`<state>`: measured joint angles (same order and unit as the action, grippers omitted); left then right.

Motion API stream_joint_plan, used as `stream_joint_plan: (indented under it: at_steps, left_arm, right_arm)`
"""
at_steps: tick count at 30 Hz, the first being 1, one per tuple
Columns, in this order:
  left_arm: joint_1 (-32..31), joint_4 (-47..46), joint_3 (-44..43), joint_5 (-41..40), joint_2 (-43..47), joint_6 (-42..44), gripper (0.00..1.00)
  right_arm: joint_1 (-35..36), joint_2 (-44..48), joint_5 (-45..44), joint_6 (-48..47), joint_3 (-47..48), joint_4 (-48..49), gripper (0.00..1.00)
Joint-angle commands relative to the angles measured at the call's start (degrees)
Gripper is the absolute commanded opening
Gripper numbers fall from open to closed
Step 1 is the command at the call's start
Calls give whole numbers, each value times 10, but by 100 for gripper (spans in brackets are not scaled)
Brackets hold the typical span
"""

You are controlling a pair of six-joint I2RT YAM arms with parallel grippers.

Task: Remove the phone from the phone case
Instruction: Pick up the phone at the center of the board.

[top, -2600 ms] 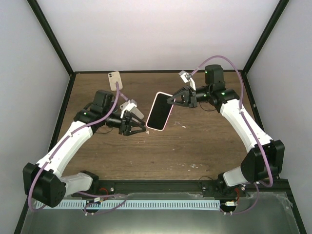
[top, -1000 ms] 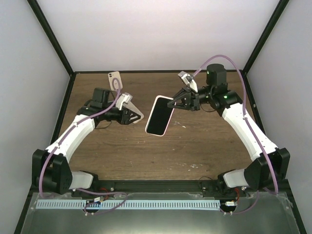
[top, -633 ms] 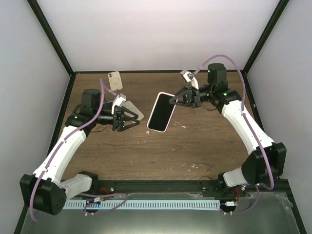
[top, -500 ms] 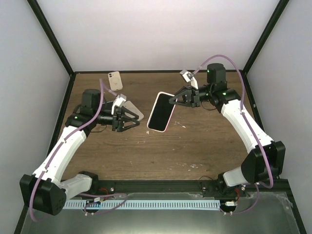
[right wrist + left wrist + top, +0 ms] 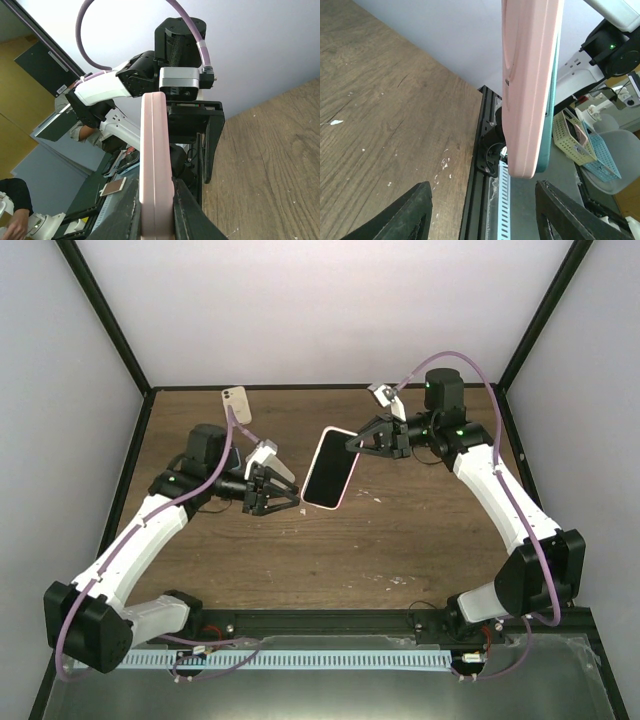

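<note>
Above the table (image 5: 400, 540), the right gripper (image 5: 352, 444) clenches its jaws on the pink phone case (image 5: 530, 100), with the phone (image 5: 331, 466) inside. The left gripper (image 5: 284, 494) hangs with jaws spread just beside its lower end. Next it likely must close there and peel.

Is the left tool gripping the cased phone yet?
No: the left tool stands open in its wrist view, both fingers clear of the pink-cased phone.

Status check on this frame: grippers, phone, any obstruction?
Right gripper shut on phone, held off the table. Left gripper open beside it, not touching. Phone inside pink case. Nothing between them.
</note>
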<state>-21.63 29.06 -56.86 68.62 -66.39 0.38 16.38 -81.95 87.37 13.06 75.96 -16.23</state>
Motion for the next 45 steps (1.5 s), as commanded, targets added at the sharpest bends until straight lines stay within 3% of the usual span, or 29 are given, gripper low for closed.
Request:
stream_joint_plan:
  at_steps: [1, 12, 30, 45]
  left_arm:
    - [-7, -7, -11, -7, -4, 10, 58]
    - [-9, -22, -14, -65, -22, -10, 50]
    - [5, -42, -30, -76, -46, -37, 41]
    - [4, -82, -34, -114, -55, -35, 36]
  right_arm:
    - [6, 4, 18, 14, 8, 19, 1]
    - [23, 10, 44, 13, 3, 22, 1]
    - [70, 18, 45, 3, -39, 26, 1]
    - [101, 13, 78, 100, -77, 125, 1]
